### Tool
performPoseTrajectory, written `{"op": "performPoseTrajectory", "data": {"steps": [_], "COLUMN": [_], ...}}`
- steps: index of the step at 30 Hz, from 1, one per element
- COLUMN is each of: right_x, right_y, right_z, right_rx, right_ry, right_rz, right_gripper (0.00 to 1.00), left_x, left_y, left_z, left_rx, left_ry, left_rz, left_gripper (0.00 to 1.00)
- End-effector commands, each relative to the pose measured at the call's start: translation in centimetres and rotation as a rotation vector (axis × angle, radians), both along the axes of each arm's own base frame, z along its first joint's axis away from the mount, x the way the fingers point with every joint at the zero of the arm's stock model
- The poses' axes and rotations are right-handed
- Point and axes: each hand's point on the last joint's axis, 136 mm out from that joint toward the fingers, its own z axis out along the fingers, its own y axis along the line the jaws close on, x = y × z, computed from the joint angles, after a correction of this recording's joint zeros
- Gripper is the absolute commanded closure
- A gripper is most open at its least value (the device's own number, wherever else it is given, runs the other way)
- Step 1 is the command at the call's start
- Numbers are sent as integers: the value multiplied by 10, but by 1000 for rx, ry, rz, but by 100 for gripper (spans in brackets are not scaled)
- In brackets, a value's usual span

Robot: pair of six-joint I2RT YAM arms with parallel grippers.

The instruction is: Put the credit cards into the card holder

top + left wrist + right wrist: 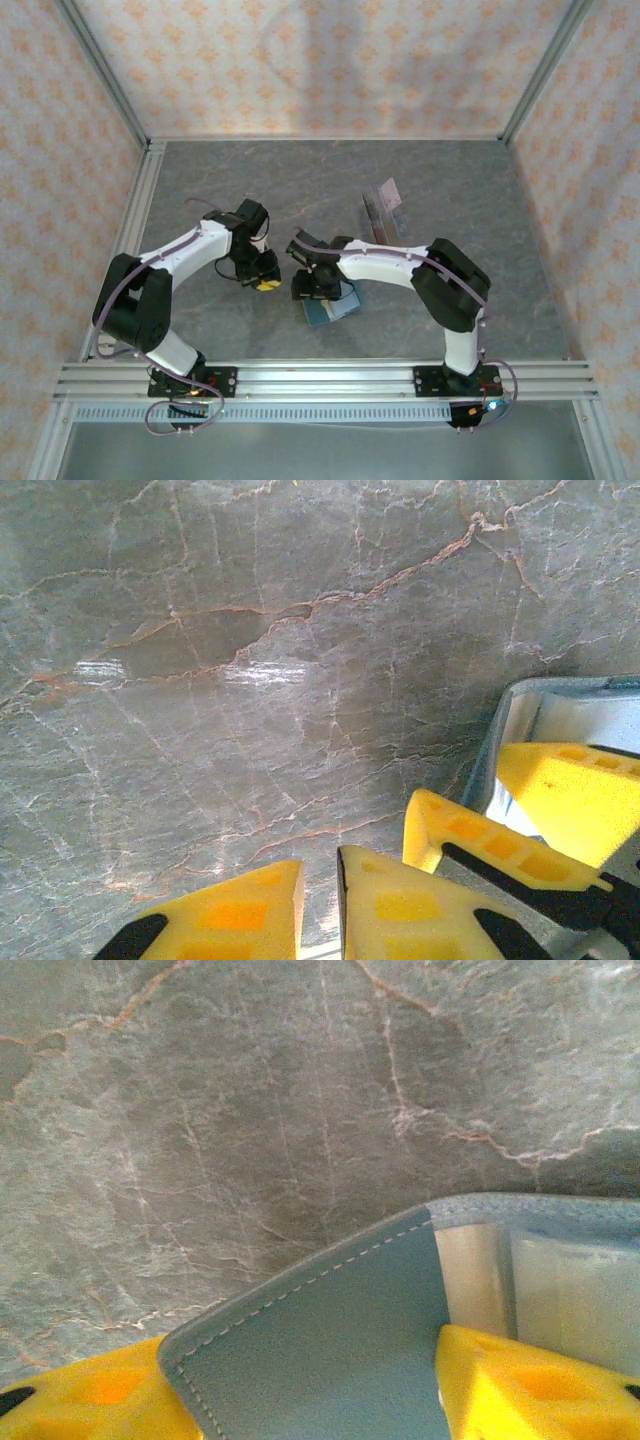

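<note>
Top external: left gripper (263,277) hangs over bare table (200,180), just beside right gripper (318,290), which sits above the teal card holder (340,308). Cards (391,191) stand in a clear stand (376,214) farther back.
Left wrist: 2 yellow fingers nearly together, thin slit between.
Right wrist: jaws apart, holder's flap lying between them, pale pockets showing.

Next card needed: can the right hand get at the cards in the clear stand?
Probably yes. The right hand is open over the card holder, and the stand with cards sits just beyond its forearm, nothing between them.
</note>
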Motion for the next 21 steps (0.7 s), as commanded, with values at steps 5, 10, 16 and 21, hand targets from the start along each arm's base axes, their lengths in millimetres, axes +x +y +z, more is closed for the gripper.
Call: {"op": "performPoseTrajectory", "data": {"steps": [5, 10, 16, 21], "right_x": [1, 4, 12, 24], "right_y": [5, -5, -12, -23], "right_z": [-5, -12, -14, -15], "right_rx": [162, 187, 199, 221], "right_ry": [50, 70, 78, 74], "right_rz": [-75, -132, -201, -310], "right_gripper": [31, 32, 40, 56], "left_x": [-6, -9, -16, -14], "left_y": [0, -21, -55, -70], "left_z": [12, 21, 16, 6], "left_rx": [-41, -139, -191, -196], "left_ry": [-2, -19, -24, -21], "left_rz": [0, -23, -61, -48], "left_gripper": [79, 80, 91, 96]}}
